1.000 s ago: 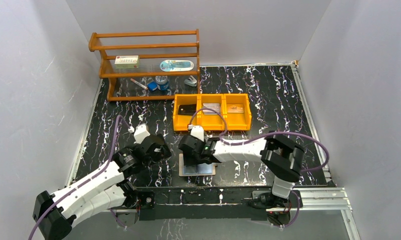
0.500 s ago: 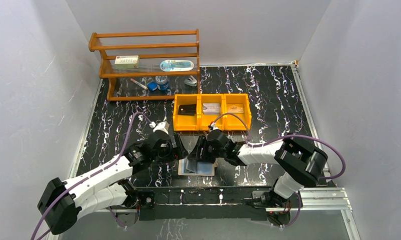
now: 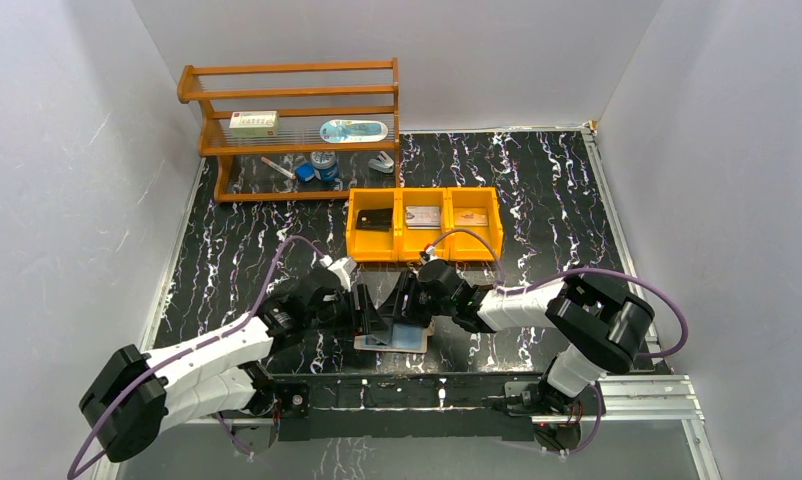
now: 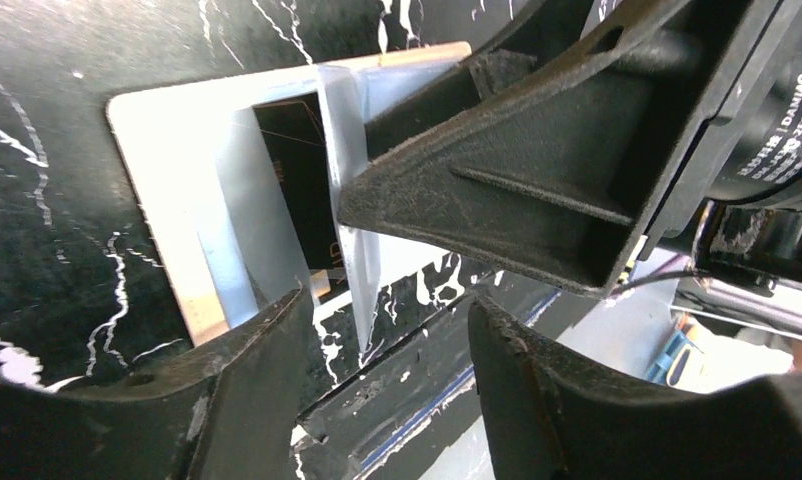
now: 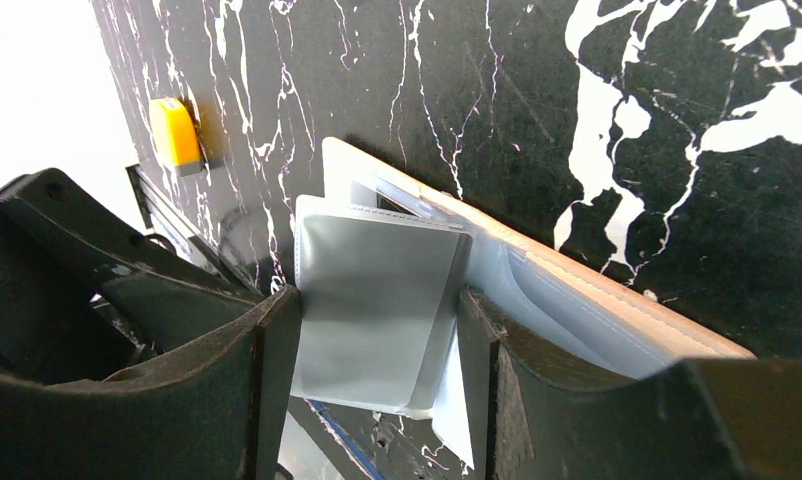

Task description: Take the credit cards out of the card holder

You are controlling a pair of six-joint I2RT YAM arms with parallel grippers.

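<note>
Card holder [image 3: 395, 340] open, right pincer [image 5: 377, 295] gripping a raised sleeve [image 5: 367, 345] — left pincer [image 4: 387, 300] half-open at its edge

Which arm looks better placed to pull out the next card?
Probably left: the left fingers stand apart at the edge of the raised sleeve, facing the black card in the card holder; the right fingers seem busy propping that sleeve up.

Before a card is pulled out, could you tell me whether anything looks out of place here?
One clear plastic sleeve of the open card holder stands up instead of lying flat: the right gripper holds it across its width, and the left gripper straddles its edge.
</note>
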